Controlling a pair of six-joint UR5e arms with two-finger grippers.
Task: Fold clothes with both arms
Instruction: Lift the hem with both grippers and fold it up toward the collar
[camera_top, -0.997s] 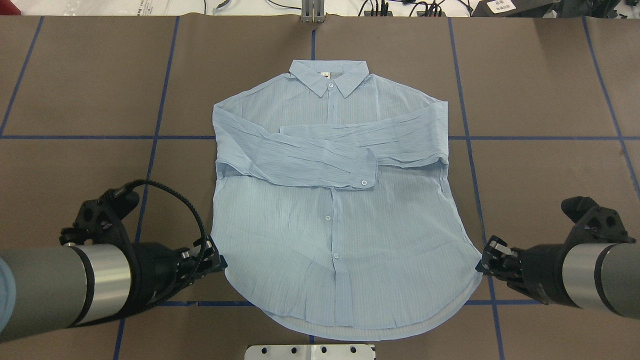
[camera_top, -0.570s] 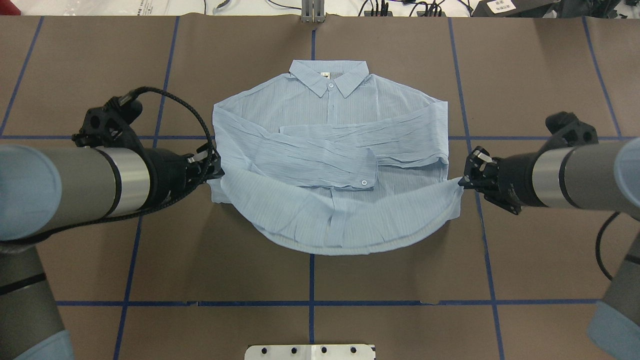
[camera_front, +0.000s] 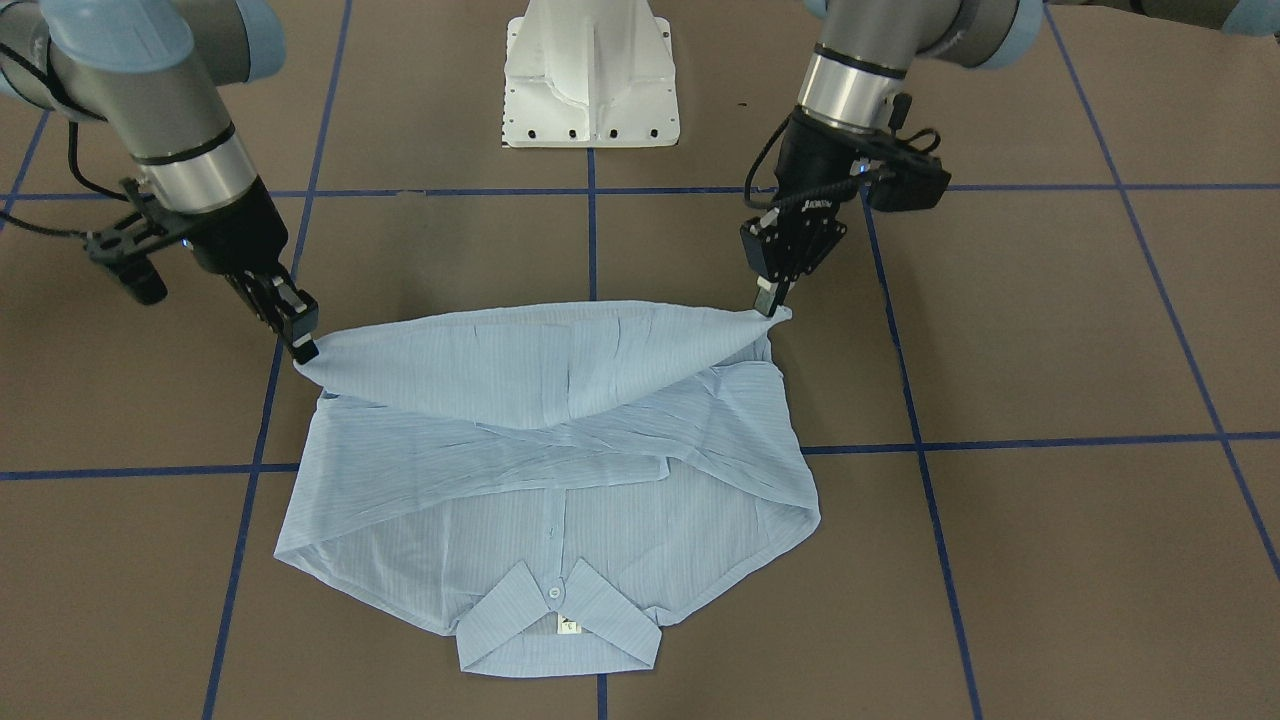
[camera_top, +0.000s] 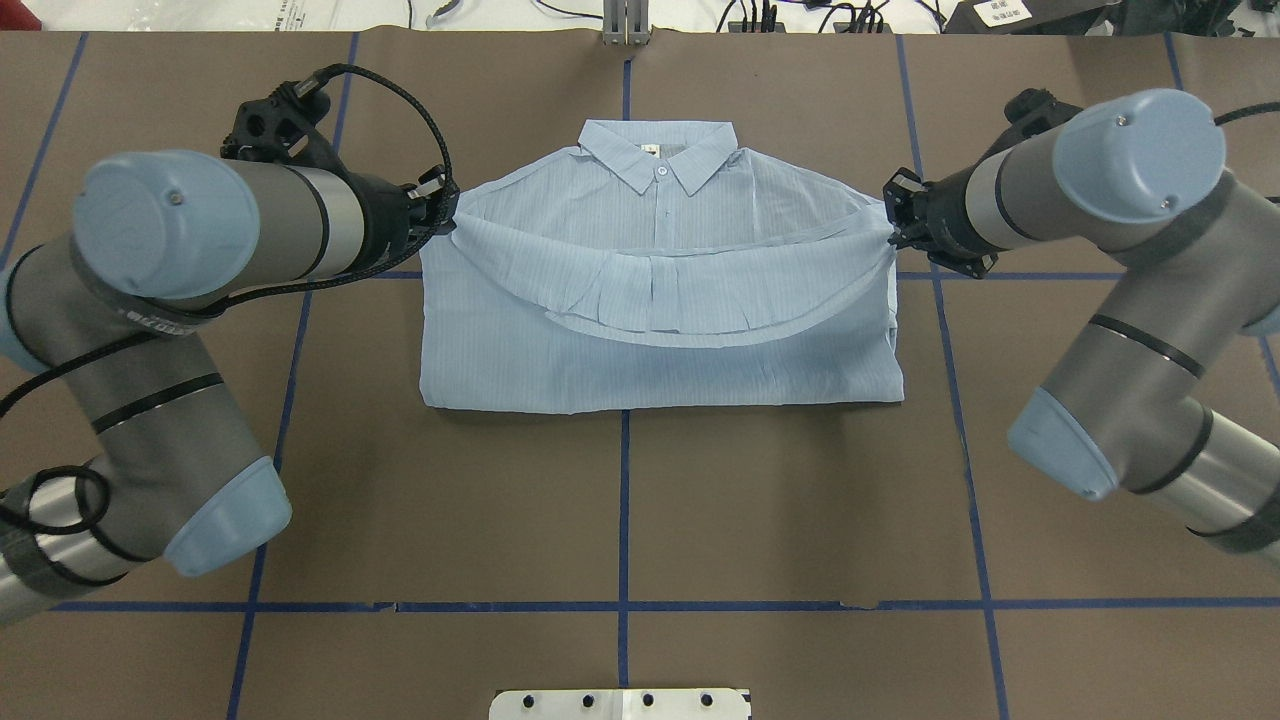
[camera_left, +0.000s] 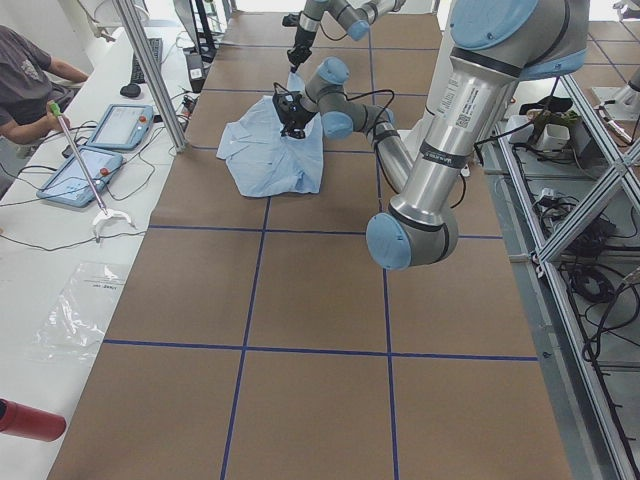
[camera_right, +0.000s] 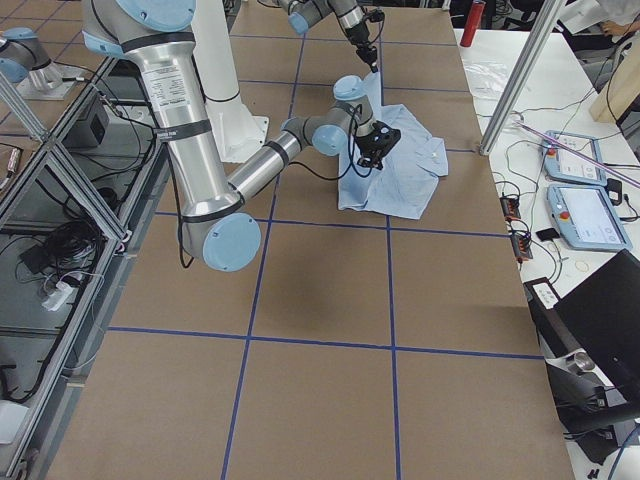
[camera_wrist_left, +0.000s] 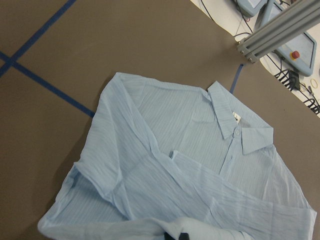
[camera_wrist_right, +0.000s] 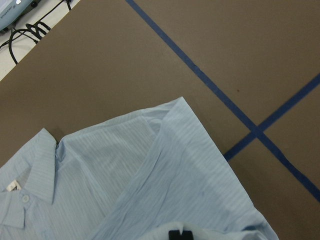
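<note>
Overhead exterior shows left arm (camera_top: 270, 220) and right arm (camera_top: 1010, 200) jaws pinching shirt (camera_top: 660, 350) hem; collar label (camera_top: 650, 150) unreadable.

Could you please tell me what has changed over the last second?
The left gripper and right gripper, each shut on a corner of the hem of the shirt, have carried that hem away from the robot towards the collar, folding the lower half over the upper. Nothing was let go. The collar and shoulders stayed where they lay.
</note>
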